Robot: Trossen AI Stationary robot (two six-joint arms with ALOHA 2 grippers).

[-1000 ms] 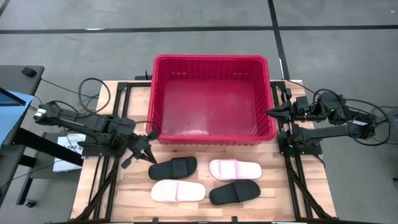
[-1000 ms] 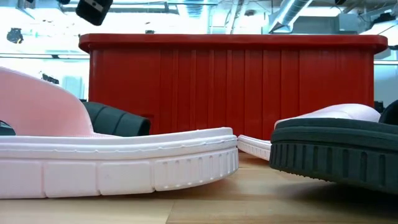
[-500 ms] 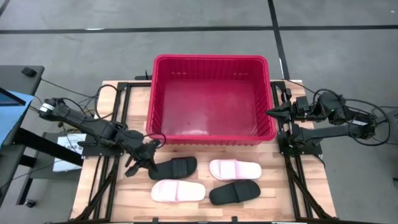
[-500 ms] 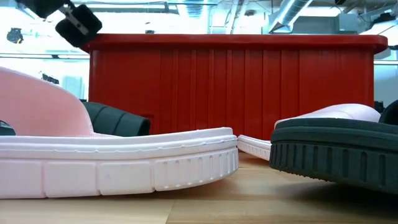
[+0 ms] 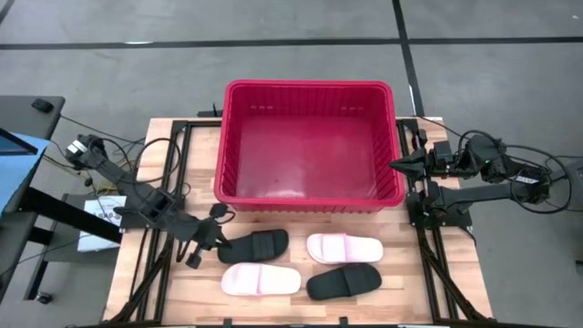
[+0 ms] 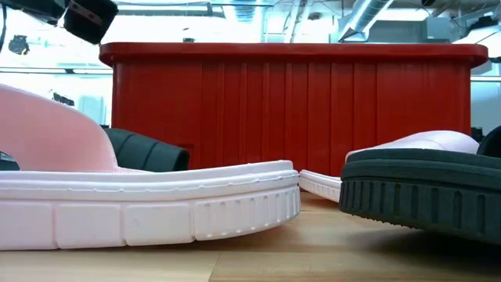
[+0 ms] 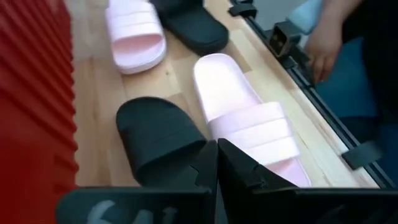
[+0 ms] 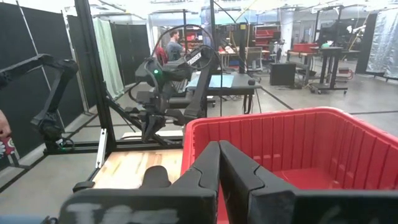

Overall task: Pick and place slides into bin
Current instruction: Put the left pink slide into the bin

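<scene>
The big red plastic bin (image 5: 310, 146) with ribs in its walls is seen at the back of the wooden table (image 5: 182, 292). Four slides are laid in front of it, all outside the bin. The back black slide (image 5: 254, 246) is placed beside the back pale pink slide (image 5: 343, 248). The front pale pink slide (image 5: 260, 280) and the front black slide (image 5: 343, 283) are laid nearer the table's front edge.

The left gripper (image 5: 202, 244) is held well above the table, near the back black slide's end, with its fingers pressed together and nothing held. No thing is seen between it and that slide. A person's hand (image 7: 320, 46) is seen past the table's edge.

The right gripper (image 5: 398, 164) is kept by the bin's right wall, fingers pressed together.

Since half a second ago, the left gripper has been moved a little down and left. The slides have not been moved.
</scene>
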